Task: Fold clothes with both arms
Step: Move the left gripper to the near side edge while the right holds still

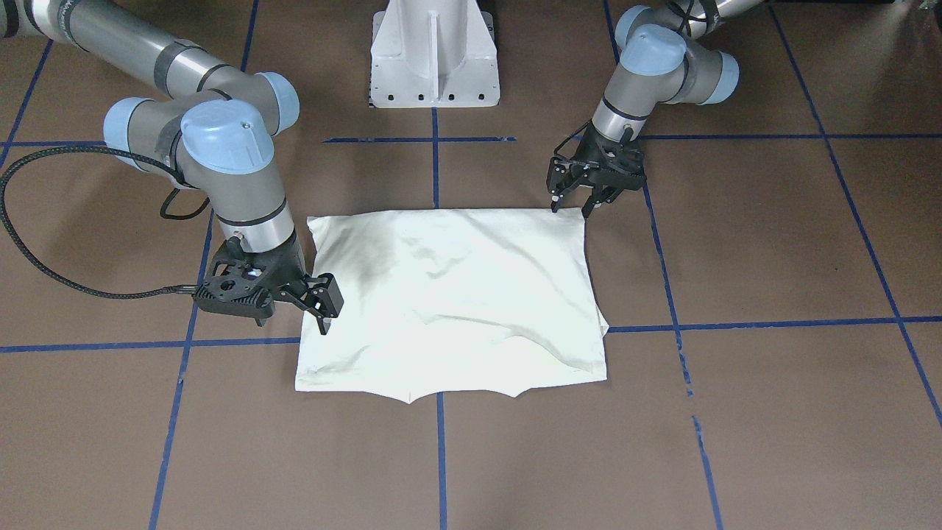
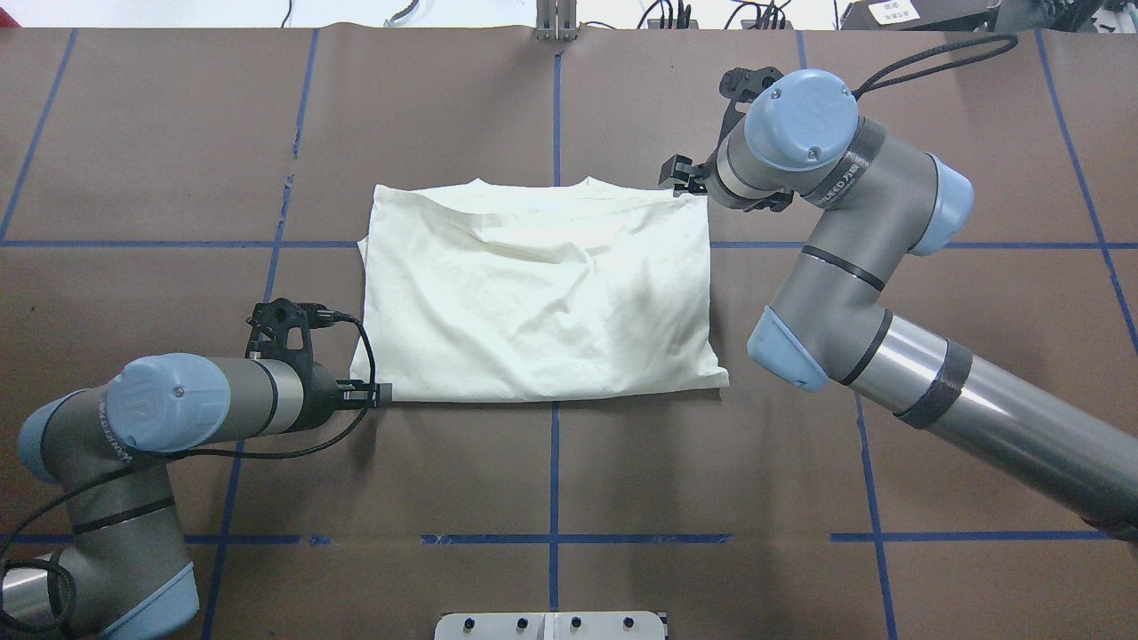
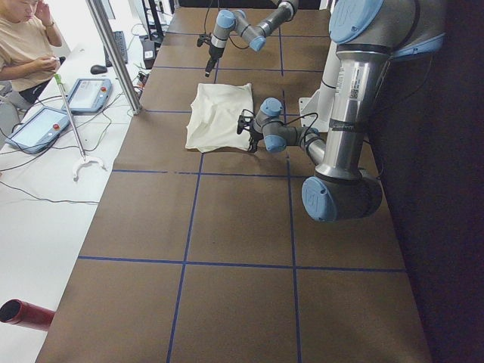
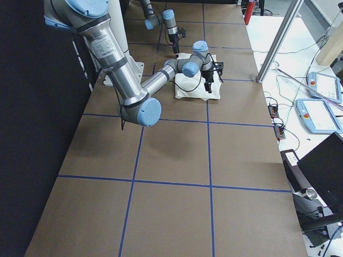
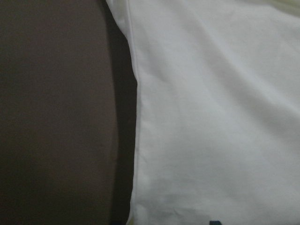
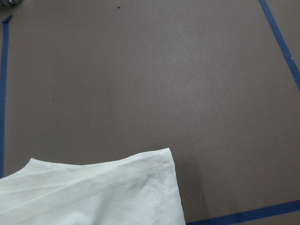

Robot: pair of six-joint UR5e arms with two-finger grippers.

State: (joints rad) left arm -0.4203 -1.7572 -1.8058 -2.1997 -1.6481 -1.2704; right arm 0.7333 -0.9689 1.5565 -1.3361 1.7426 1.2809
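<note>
Shirt: cream-white folded T-shirt (image 1: 449, 294), plain side up, lying as a slightly rumpled rectangle in the middle of the brown worktop (image 1: 736, 412), right over a crossing of the blue tape lines (image 1: 440, 456). A faint grey shade shows through the cloth on the robot's right half.
Shirt edges: straight fold on the side towards the robot, shallow scooped edge on the side away from it.
Left pincer: left black two-finger pincer (image 1: 572, 210), fingers spread wide with nothing in them, pointing down right at the shirt's near corner on the robot's left. Can't tell if the tips actually touch the cloth. Its wrist view is pretty much just shirt edge and worktop.
Right pincer: right black two-finger pincer (image 1: 322, 316), fingers look parted too and empty, hanging over the shirt's far corner on the robot's right. Its wrist view shows that corner lying flat and free.
Arms: well apart, shirt between them.
Other stuff: white pedestal (image 1: 434, 66) at the robot's edge; a person (image 3: 23, 45) sits off to the side in the left side view.
</note>
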